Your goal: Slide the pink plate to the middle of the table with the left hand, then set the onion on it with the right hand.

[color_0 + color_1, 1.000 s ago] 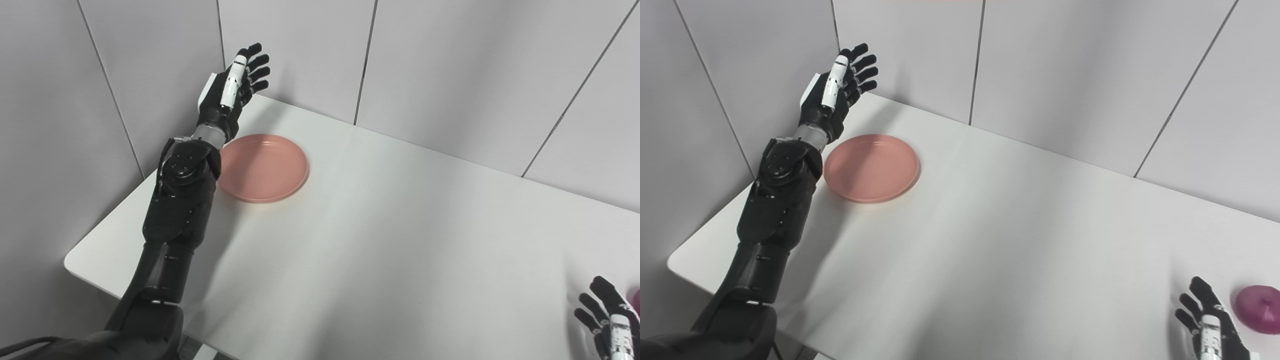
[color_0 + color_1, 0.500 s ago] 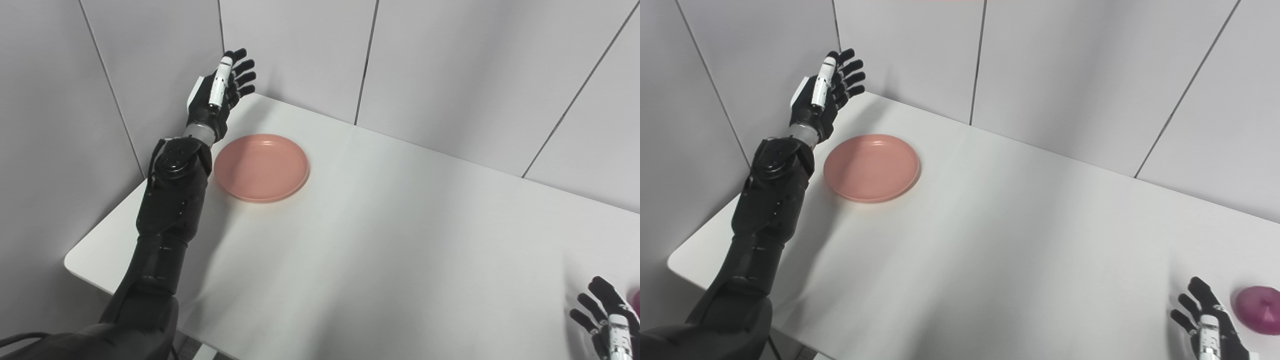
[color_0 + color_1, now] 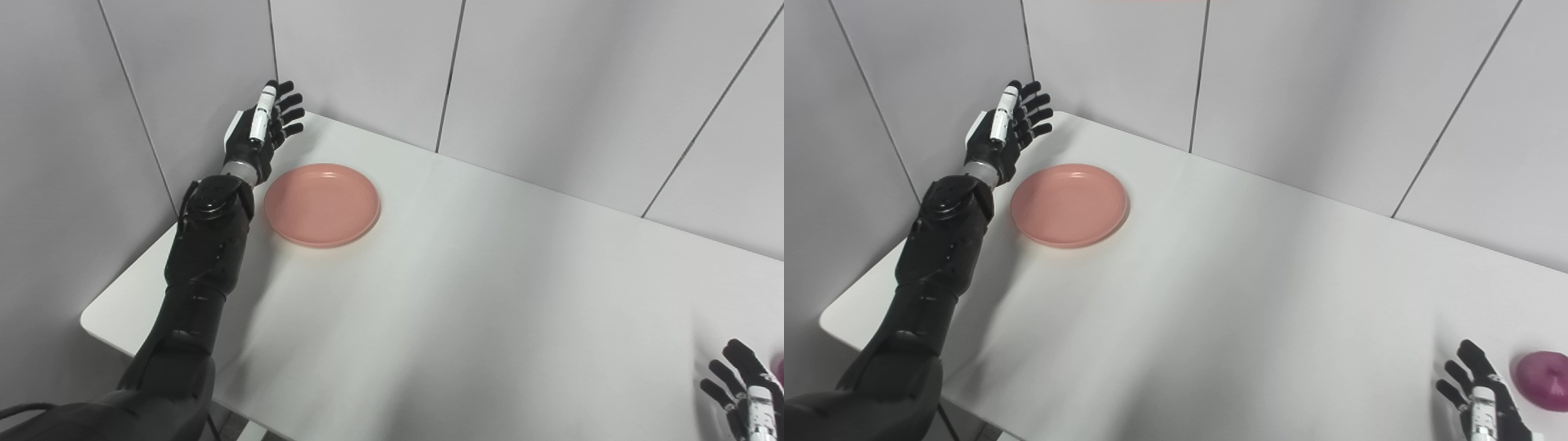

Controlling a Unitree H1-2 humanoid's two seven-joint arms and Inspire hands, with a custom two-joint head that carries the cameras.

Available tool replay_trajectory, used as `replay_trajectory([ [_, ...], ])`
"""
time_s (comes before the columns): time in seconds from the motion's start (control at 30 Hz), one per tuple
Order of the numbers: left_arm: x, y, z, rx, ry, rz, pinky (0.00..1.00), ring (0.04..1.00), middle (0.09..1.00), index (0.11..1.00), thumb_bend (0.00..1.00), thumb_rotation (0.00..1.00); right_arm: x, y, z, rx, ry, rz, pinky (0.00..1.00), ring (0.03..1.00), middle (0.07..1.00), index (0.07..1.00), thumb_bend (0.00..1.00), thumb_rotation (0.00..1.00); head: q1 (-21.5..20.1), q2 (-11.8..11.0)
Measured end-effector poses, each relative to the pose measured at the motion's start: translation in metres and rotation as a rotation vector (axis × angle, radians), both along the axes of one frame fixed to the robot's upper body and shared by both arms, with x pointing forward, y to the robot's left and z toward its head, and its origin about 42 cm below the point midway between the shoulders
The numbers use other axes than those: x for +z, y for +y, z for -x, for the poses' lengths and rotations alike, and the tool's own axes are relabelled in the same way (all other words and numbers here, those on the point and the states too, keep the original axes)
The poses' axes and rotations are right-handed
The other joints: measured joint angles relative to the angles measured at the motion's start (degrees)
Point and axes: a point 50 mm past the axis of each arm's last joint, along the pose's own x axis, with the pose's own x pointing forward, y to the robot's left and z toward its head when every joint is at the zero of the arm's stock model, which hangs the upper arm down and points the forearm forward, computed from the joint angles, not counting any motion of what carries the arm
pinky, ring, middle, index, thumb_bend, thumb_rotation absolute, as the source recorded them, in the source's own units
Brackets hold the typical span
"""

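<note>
While the plate (image 3: 322, 204) sits unmoved at the table's (image 3: 465, 294) far left corner, the left hand (image 3: 260, 131) has dropped and drawn back over the last second, fingers spread and empty, to hover just beyond the plate's far-left rim, not touching. That looks like lining up the push toward the middle. The right hand (image 3: 1482, 398) waits open beside the onion (image 3: 1543, 378) at the right edge.
</note>
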Motion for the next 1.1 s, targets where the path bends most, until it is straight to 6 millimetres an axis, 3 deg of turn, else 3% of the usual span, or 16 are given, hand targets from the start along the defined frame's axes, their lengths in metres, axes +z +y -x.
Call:
replay_trajectory([
  [0.07,-0.003,0.002,0.000,0.006,0.007,0.007,0.85,0.858,0.861,0.841,0.32,1.00,0.000,0.000,0.000,-0.001,0.000,0.002,0.79,0.841,0.871,0.837,0.50,0.88,0.18,0.00],
  [0.17,-0.008,0.005,-0.001,0.014,0.015,0.027,0.86,0.861,0.864,0.843,0.31,1.00,-0.002,-0.001,0.000,-0.003,0.007,0.001,0.75,0.832,0.865,0.825,0.43,0.87,0.44,-0.09],
  [0.4,-0.016,0.013,0.000,0.034,0.034,0.051,0.87,0.865,0.870,0.849,0.29,1.00,-0.002,-0.002,0.000,-0.004,0.009,0.003,0.70,0.823,0.850,0.809,0.45,0.86,0.53,-0.09],
  [0.5,-0.015,0.015,0.001,0.047,0.024,0.050,0.86,0.869,0.870,0.853,0.30,1.00,-0.002,-0.002,0.000,-0.004,0.009,0.000,0.76,0.836,0.864,0.821,0.42,0.87,0.62,-0.09],
  [0.73,-0.015,0.021,0.002,0.063,0.011,0.040,0.86,0.862,0.867,0.851,0.32,1.00,-0.002,-0.002,0.000,-0.004,0.009,-0.004,0.77,0.849,0.870,0.829,0.42,0.87,0.79,-0.18],
  [0.87,-0.014,0.022,0.003,0.067,0.009,0.038,0.84,0.852,0.855,0.842,0.36,1.00,-0.002,-0.003,0.000,-0.003,0.009,-0.002,0.88,0.878,0.892,0.851,0.42,0.90,0.88,-0.18],
  [1.1,-0.013,0.026,0.004,0.084,-0.003,0.036,0.85,0.855,0.856,0.835,0.37,1.00,-0.002,-0.004,0.000,-0.003,0.009,0.002,0.78,0.855,0.876,0.838,0.40,0.88,0.88,-0.26],
])
